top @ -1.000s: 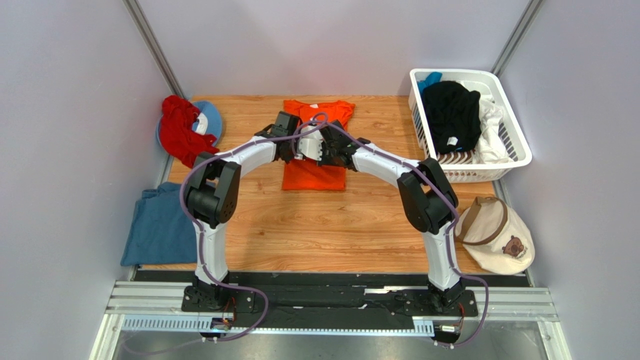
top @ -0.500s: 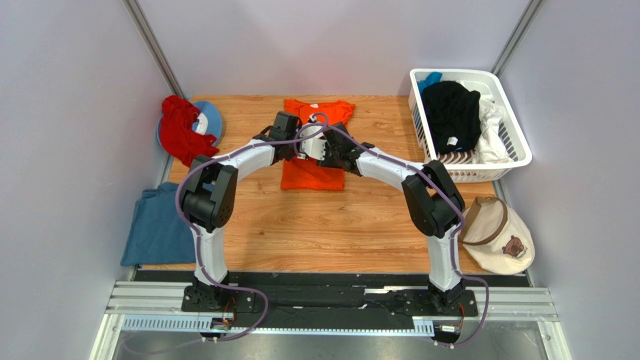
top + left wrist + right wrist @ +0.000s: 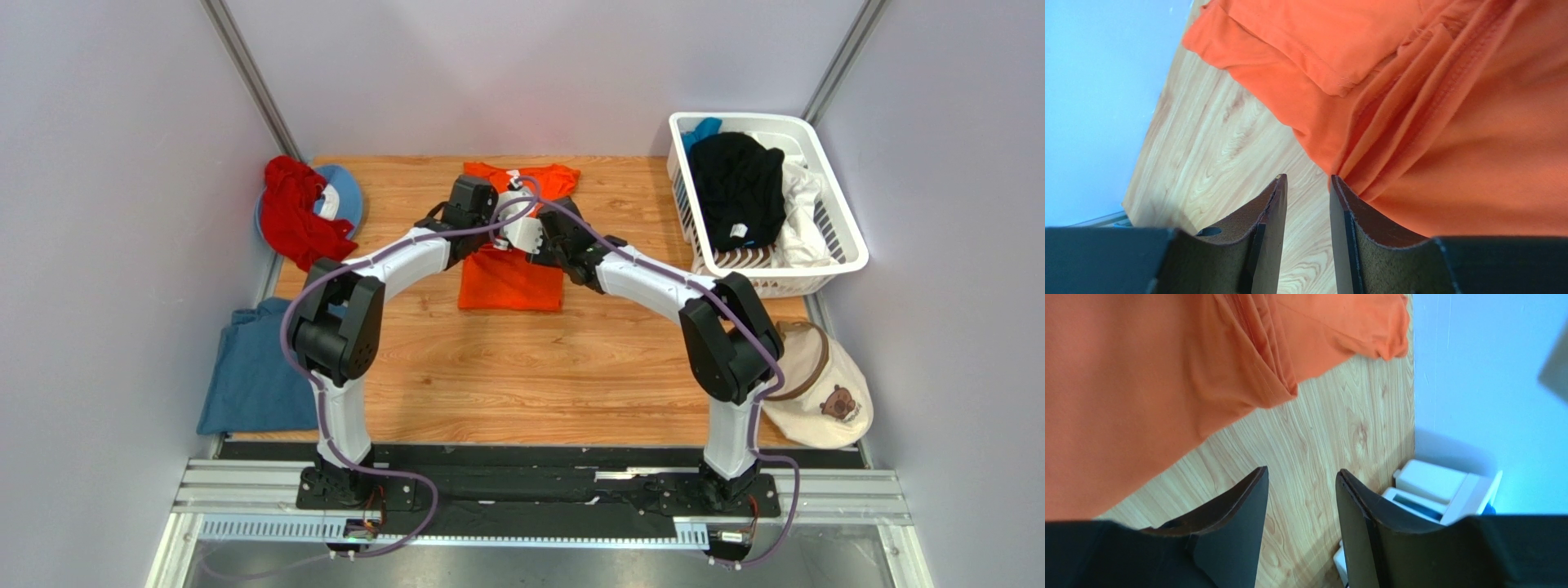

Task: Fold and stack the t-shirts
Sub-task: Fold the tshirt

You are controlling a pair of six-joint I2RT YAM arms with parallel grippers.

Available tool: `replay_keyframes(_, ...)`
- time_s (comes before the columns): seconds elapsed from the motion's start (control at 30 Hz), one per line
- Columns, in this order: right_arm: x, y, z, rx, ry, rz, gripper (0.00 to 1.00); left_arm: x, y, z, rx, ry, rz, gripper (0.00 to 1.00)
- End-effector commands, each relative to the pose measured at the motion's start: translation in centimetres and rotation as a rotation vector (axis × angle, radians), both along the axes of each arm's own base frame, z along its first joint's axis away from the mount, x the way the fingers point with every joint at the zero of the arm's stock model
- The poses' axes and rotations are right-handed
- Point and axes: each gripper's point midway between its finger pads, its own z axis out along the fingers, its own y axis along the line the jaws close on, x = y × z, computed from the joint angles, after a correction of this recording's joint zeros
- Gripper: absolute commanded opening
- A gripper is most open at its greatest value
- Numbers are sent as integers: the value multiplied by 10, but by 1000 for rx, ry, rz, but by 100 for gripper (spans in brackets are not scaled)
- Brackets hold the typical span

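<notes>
Left tool [image 3: 1308,179] and right tool [image 3: 1301,471] stand spread and empty at the orange t-shirt's [image 3: 512,279] edges. Only the wrist views show this; from above, their gaps are hidden.

Bright orange cotton t-shirt [image 3: 509,284] lies flat at far-centre of wooden table [image 3: 552,368], sides folded in to a narrow strip, sleeves rumpled at top, collar twd back wall. Dusty blue t-shirt [image 3: 255,368] flat at near-left edge. Black t-shirt [image 3: 736,184] & white one [image 3: 803,202] crumpled in white plastic basket [image 3: 785,284], far right.
</notes>
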Motion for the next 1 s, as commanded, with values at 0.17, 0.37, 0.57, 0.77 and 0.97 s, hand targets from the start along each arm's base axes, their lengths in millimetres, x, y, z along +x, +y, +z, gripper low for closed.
replay_keyframes(0.17,-34,-13,35,137,-3,-94,56,-32,9,34,-63,-27,-24,40)
replay_keyframes(0.37,-76,-7,17,143,72,-41,59,-79,14,5,-23,114,-146,45)
replay_keyframes(0.57,-100,0,-6,123,126,-3,60,-115,18,-25,-13,252,-249,46)
replay_keyframes(0.77,-107,12,-23,114,162,27,60,-129,16,-46,-26,325,-273,45)
replay_keyframes(0.97,-112,21,-37,101,199,51,60,-135,15,-55,-35,353,-285,45)
